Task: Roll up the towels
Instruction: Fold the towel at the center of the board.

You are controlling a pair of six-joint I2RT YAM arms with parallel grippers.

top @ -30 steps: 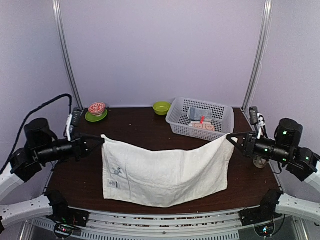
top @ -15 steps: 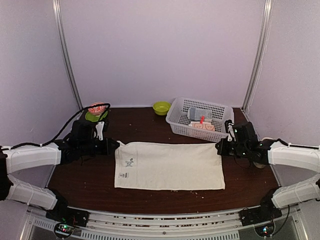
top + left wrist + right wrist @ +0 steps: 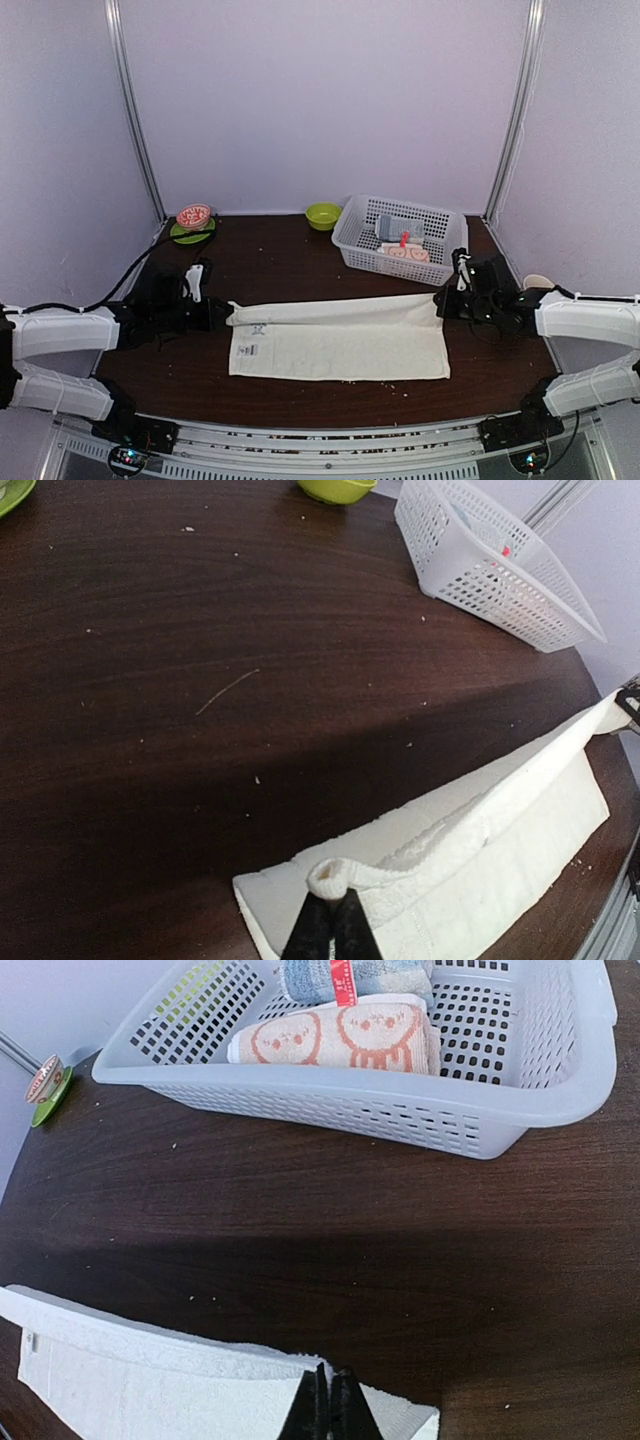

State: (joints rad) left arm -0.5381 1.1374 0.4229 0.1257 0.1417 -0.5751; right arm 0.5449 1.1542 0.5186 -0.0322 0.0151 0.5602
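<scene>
Top external view: the dark surface (image 3: 300, 262) carries the plain cream-white towel (image 3: 340, 350), spread along the near edge with its far long edge lifted and curled over the rest. The white basket (image 3: 356, 244) stands at the far right corner and holds 2 rolled towels, the cartoon-face towel (image 3: 405, 254) and a grey-blue towel (image 3: 398, 228). The left jaws are pressed together on the raised edge's left corner. The right jaws pinch its right corner.
</scene>
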